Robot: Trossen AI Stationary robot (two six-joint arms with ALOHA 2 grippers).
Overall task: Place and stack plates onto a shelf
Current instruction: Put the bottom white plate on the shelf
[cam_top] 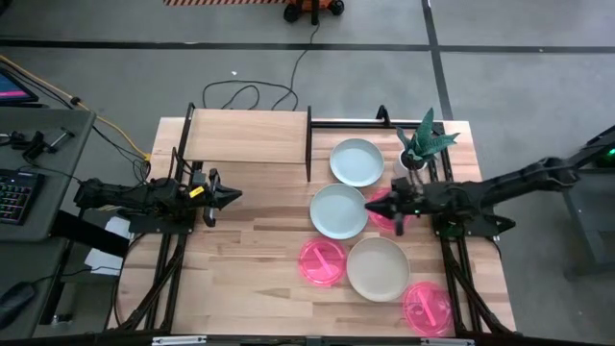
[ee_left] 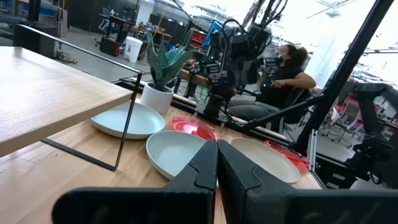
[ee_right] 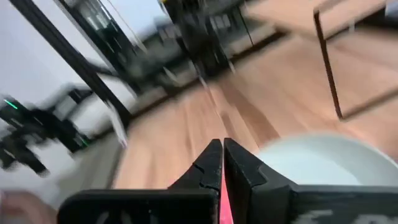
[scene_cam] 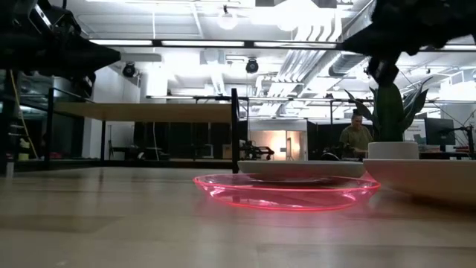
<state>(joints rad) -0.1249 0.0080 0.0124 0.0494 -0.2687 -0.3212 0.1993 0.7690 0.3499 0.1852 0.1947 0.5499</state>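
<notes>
The shelf point(cam_top: 248, 136) is a light wooden board on thin black posts at the table's far left. Six plates lie flat on the table's right half: two pale blue ones point(cam_top: 356, 161) point(cam_top: 338, 210), a cream one point(cam_top: 378, 268) and three pink ones point(cam_top: 322, 260) point(cam_top: 427, 308) point(cam_top: 388, 213). My left gripper point(cam_top: 231, 195) hovers shut above bare table, left of the plates. My right gripper point(cam_top: 370, 205) is shut and raised over the near pale blue plate's right edge, and its arm partly hides the third pink plate. In the right wrist view the shut fingers point(ee_right: 222, 155) point over bare wood beside the pale plate point(ee_right: 329, 165).
A small white plant pot point(cam_top: 413, 161) with a green plant stands at the far right, close behind my right arm. The shelf's black posts point(cam_top: 308, 144) rise between the board and the plates. Bare wood lies on the left and near-left point(cam_top: 240, 279). A person sits beyond the table point(ee_left: 289, 68).
</notes>
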